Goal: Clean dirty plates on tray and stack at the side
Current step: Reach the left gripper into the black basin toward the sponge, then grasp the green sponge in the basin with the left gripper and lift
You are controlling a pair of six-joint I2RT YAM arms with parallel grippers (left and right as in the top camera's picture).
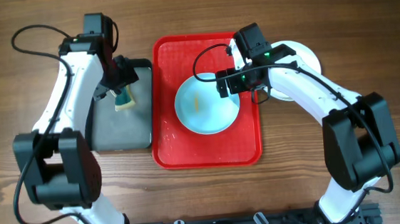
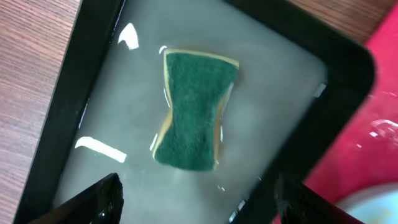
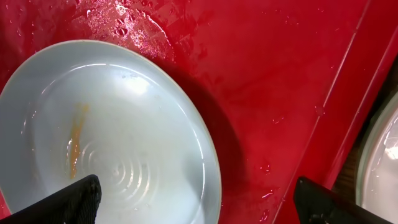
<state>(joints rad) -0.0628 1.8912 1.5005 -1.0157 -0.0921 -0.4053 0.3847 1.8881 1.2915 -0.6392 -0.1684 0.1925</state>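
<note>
A pale blue plate (image 1: 207,106) lies on the red tray (image 1: 210,148), with an orange streak (image 3: 76,140) across its wet inside. My right gripper (image 1: 245,88) hangs open over the plate's right rim (image 3: 208,168). That rim lies between the spread fingers (image 3: 68,202), and nothing is gripped. A white plate (image 1: 303,55) rests on the table right of the tray, partly under the right arm. My left gripper (image 1: 117,83) stands open over the dark pan (image 1: 119,129), just short of a green sponge (image 2: 196,112) lying in shallow water. Its fingers (image 2: 93,202) hold nothing.
The pan's black rim (image 2: 81,68) borders bare wood on the left and the red tray (image 2: 373,137) on the right. The tray floor (image 3: 280,74) is wet with droplets. The second plate's edge (image 3: 382,162) shows past the tray rim. Cables trail from both arms.
</note>
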